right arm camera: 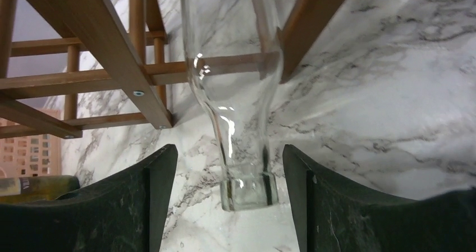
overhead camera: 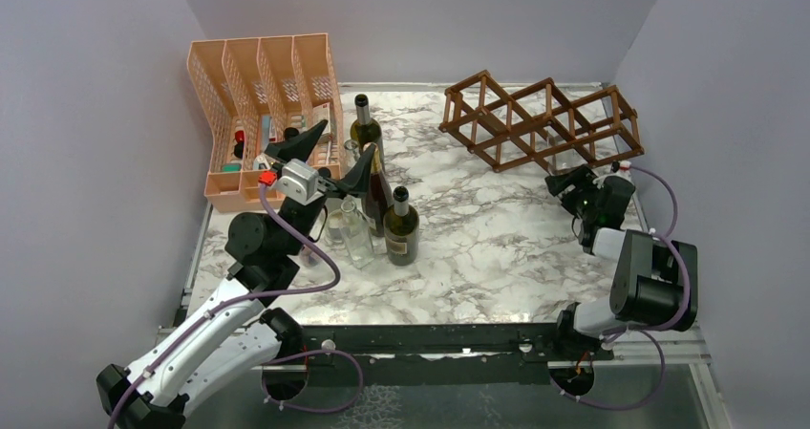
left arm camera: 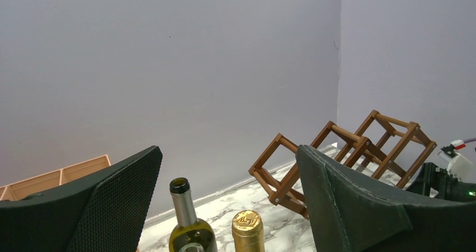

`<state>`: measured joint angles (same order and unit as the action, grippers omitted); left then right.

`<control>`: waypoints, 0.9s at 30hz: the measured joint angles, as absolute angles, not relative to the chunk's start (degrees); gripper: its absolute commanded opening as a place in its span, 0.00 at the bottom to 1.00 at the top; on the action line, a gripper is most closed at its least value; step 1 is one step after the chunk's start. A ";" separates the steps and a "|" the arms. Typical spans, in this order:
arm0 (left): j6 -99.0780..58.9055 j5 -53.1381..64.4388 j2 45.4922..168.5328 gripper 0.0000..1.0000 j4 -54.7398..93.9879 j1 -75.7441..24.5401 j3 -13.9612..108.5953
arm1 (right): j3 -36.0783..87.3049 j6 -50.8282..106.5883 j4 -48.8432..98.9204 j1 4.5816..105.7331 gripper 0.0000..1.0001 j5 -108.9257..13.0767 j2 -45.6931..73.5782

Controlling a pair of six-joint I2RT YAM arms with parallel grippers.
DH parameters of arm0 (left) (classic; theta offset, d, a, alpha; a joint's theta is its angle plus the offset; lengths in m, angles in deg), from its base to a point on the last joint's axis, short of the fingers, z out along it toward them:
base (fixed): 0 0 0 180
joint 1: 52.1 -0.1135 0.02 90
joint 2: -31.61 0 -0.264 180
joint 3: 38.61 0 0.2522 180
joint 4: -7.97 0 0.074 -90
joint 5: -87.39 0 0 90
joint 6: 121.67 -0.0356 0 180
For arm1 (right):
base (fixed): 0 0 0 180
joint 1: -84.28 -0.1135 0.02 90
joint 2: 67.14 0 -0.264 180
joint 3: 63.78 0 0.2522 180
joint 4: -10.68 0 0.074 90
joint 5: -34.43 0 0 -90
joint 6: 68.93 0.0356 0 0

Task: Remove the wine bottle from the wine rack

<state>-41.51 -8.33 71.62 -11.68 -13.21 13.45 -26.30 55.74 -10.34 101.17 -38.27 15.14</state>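
The right gripper [overhead camera: 562,182] straddles the neck of the racked wine bottle [right arm camera: 247,190]; the left gripper [overhead camera: 334,159] gapes empty.
Top view: left fingers wide above standing bottles [overhead camera: 401,224]; right fingers at the wine rack [overhead camera: 540,118] on the marble table [overhead camera: 497,257]; the clear bottle is indiscernible. Left wrist: nothing between fingers [left arm camera: 112,207]. Right wrist: fingers [right arm camera: 140,207] partly apart, gaps either side of the neck; body cropped.

6+ btls [overhead camera: 401,226], 1 rack [overhead camera: 540,120], 1 organizer [overhead camera: 260,114]

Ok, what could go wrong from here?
The right gripper straddles the clear glass bottle at its smooth neck; a grip there could slip. It lies between wine rack bars, so a skewed pull might drag the rack. The left gripper hangs open over standing bottles and could knock them.
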 measured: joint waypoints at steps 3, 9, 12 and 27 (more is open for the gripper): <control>-41.21 -7.21 71.83 0.97 -11.68 -13.43 13.45 | -25.03 55.83 -12.66 101.23 0.69 -36.12 17.42; -40.83 -5.40 72.27 0.97 -11.70 -13.45 13.45 | -23.67 56.22 -14.82 101.28 0.66 -34.72 19.84; -40.77 -4.98 72.49 0.97 -11.70 -13.60 13.45 | -22.58 56.22 -14.91 101.28 0.61 -34.68 20.85; -40.46 -3.28 72.97 0.98 -11.70 -13.91 13.45 | -21.49 57.07 -16.24 101.65 0.37 -33.19 23.95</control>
<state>-40.46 -3.28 72.97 -11.70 -13.91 13.45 -21.49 57.07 -16.24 101.65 -33.19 23.95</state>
